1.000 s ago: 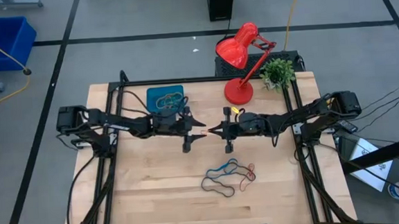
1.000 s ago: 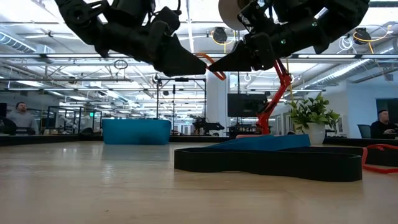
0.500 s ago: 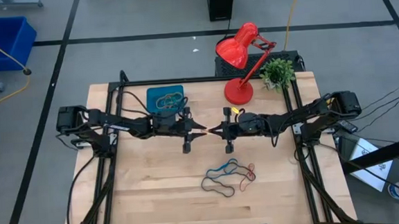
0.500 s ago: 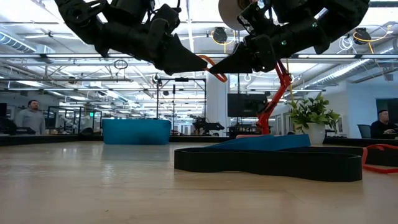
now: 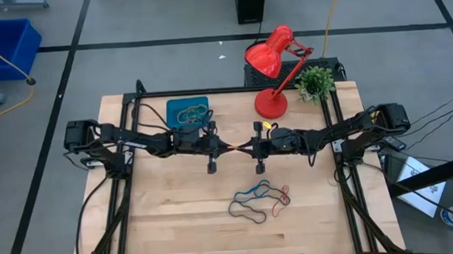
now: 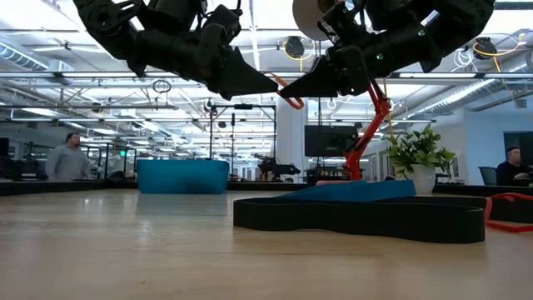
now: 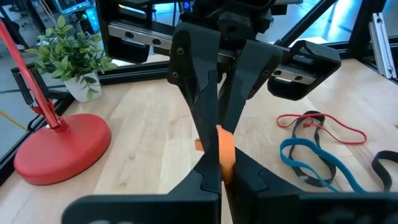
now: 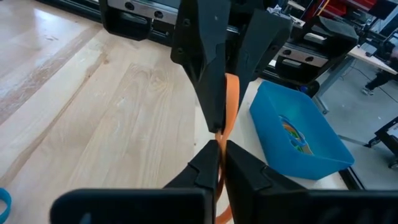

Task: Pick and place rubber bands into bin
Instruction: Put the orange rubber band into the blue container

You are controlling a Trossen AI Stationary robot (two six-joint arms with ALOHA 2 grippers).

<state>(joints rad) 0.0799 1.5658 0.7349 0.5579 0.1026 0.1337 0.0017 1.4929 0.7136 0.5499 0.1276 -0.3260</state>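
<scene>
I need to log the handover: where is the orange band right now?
In the high view, the orange band hangs mid-table above the wood, pinched between the left gripper and right gripper, whose tips meet right of the bin.

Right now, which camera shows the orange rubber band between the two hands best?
The right wrist view: the orange rubber band runs up close between both hands' fingertips. The left wrist view shows only a short orange bit. The low view shows a small curve between the tips. From the high view it's just a tiny speck.
</scene>
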